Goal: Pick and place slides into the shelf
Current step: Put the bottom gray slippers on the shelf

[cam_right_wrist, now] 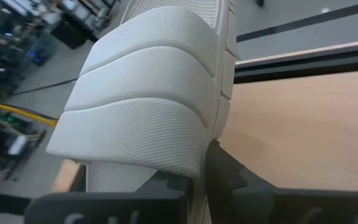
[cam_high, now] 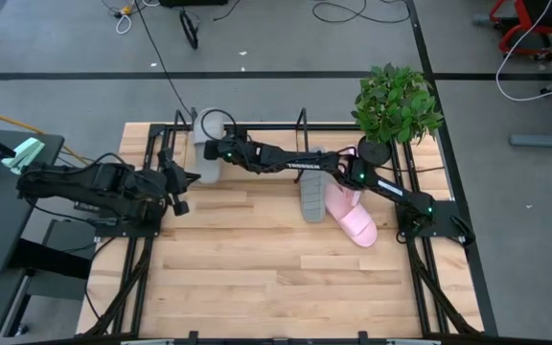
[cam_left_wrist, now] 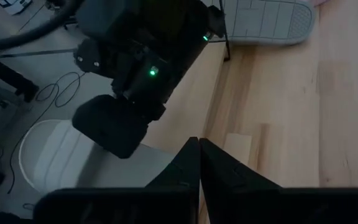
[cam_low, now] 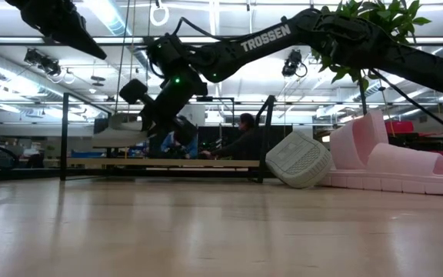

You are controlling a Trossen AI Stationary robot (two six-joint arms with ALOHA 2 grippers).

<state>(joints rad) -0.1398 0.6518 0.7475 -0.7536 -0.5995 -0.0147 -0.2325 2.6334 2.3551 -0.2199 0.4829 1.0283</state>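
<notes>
Grey foam fills most of the right wrist view: the right gripper is closed on a grey slide, its dark fingers pinching the sandal's side edge just under the ribbed strap. From above, that gripper sits at the far left end of the shelf, the right arm stretched across the table, with the held grey slide directly at its tip and partly over the table's far edge. In the low view the same gripper hangs above the wire rack, clear of the wooden table. Well behind it along the arm, a second grey slide lies tilted against the shelf, and just beyond that the pink slides rest together, one leaning upright on the other. The left gripper waits just beside the right one, toward the table's left edge, its fingers pressed together on nothing. A potted plant stands at the far right corner.
</notes>
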